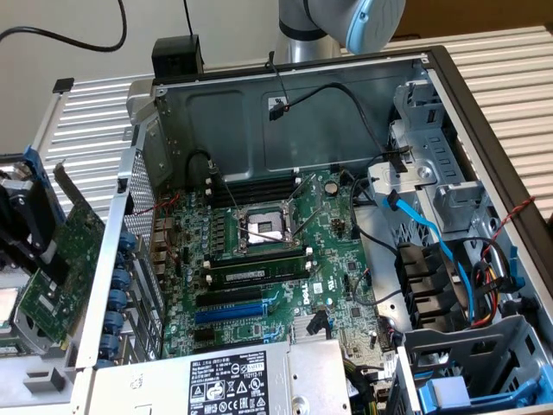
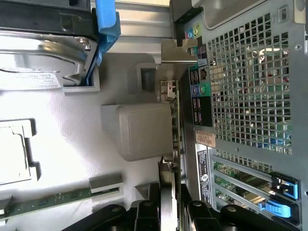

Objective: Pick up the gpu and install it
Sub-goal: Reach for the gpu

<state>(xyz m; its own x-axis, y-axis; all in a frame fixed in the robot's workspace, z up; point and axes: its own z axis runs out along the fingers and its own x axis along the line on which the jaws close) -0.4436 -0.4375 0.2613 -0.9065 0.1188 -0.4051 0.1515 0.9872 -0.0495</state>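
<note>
Your black gripper has its jaws clenched on the gpu, the small rectangular card with a green circuit-board face. You hold it outside the open grey metal computer case, at the exterior view's left, just beside the perforated rear wall.

The gpu is tilted. Its long axis slants from high near the rear wall down toward the exterior view's left, with the green face turned to the camera. In the wrist view the gpu shows edge-on, running straight out from the gripper and close along the rear wall.

The large green motherboard and its long blue expansion slot lie beyond that wall, toward the exterior view's right, well apart from the gpu. My read: picked up, not yet seated.
</note>
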